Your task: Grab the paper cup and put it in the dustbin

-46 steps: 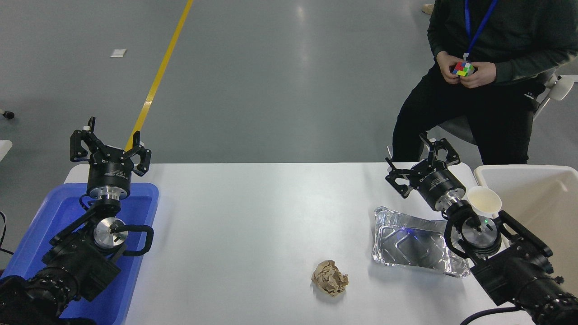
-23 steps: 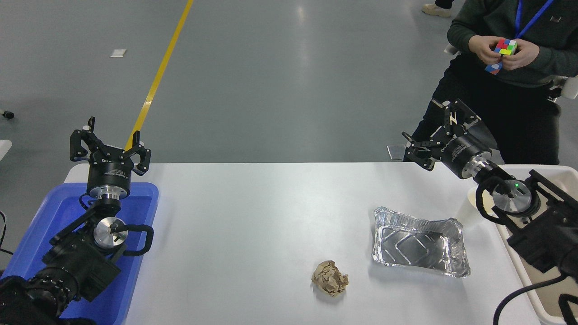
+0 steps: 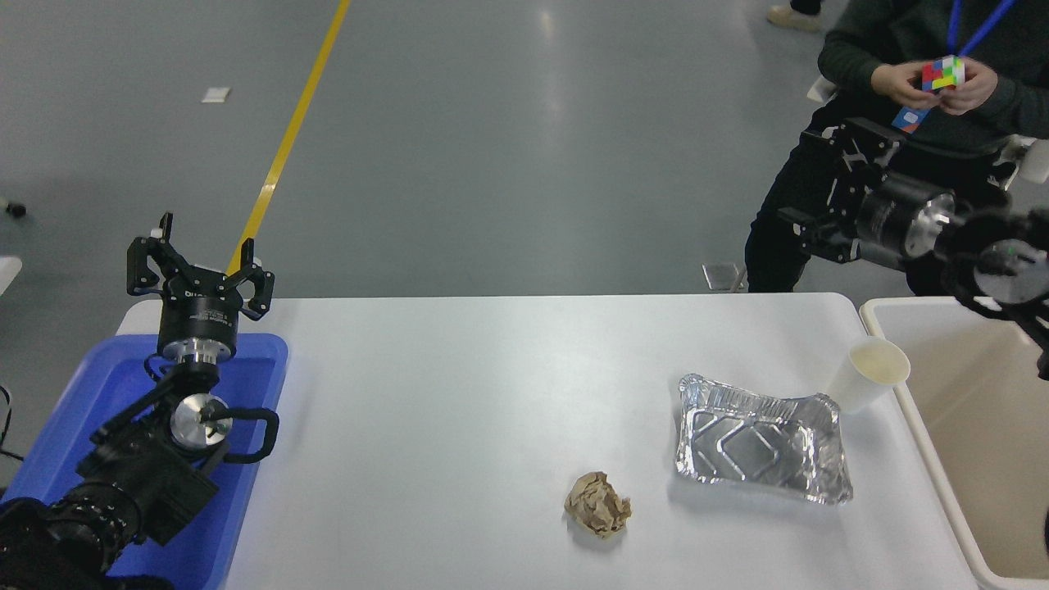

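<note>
The paper cup [image 3: 869, 374], white with a cream inside, stands upright on the table between the foil tray's far right corner and the dustbin's left rim. The dustbin [image 3: 883, 318] is a large beige bin at the table's right edge. My right gripper [image 3: 822, 183] hangs high beyond the table's far edge, well above and behind the cup. It is open and holds nothing, and it shows dark against a person's trousers. At the far left, my left gripper [image 3: 199, 264] is parked open over the blue tray.
A silver foil tray [image 3: 762, 438] lies right of centre, and a crumpled brown paper ball [image 3: 598, 504] sits near the front. The blue tray [image 3: 262, 360] lies under the left arm. A person [image 3: 901, 49] sits beyond the far right corner, turning a colourful cube [image 3: 942, 74].
My right arm has lifted and swung back to the right, away from the cup, which now shows in full. The person has shifted up and right. The left arm has not moved.
</note>
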{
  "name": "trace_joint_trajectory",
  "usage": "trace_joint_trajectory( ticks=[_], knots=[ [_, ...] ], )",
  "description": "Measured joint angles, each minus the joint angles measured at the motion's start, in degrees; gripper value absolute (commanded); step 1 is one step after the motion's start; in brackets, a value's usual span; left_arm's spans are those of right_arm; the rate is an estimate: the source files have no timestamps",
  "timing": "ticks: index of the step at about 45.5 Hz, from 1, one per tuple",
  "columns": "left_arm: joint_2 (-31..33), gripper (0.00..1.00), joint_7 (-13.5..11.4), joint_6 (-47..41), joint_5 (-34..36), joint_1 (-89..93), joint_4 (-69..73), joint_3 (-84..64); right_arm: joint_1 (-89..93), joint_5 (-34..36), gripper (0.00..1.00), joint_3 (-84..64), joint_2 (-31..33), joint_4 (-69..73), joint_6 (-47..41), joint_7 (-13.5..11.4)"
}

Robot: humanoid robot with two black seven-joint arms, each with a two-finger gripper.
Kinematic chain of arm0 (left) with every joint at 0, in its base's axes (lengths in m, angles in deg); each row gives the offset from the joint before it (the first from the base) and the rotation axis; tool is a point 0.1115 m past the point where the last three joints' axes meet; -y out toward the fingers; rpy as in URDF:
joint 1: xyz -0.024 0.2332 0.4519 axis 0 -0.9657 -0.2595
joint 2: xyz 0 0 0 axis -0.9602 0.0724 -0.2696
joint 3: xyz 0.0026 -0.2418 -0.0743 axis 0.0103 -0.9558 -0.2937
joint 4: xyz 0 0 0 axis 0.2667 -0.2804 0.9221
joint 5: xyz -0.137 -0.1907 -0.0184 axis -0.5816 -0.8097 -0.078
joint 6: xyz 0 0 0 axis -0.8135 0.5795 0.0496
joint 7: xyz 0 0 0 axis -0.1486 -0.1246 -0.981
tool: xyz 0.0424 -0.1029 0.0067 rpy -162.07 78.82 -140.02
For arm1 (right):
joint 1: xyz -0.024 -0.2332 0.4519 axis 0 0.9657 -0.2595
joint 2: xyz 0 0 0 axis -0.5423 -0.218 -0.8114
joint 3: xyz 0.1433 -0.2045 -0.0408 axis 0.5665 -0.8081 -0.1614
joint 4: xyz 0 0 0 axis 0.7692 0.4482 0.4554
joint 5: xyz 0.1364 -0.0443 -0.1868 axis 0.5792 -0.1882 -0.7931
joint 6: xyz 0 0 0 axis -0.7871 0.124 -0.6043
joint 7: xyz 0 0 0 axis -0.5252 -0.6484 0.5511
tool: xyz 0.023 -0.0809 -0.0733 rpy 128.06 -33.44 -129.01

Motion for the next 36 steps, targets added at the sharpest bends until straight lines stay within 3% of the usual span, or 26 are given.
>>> trace_joint_trajectory(
  ticks=[9,21,36],
  knots=[
    [0.00,0.99,0.00,0.02,-0.01,-0.01,0.01,0.00,-13.25,-8.03,1.00,-18.88,2.36,5.05,-0.39,0.04],
    [0.00,0.99,0.00,0.05,-0.01,-0.02,0.00,0.00,-26.24,-21.47,1.00,-32.37,3.81,10.15,-5.64,0.07],
    [0.00,0.99,0.04,0.05,-0.02,-0.03,0.01,-0.05,-35.12,-29.64,1.00,-45.08,2.87,12.41,-11.80,-0.95]
  ],
)
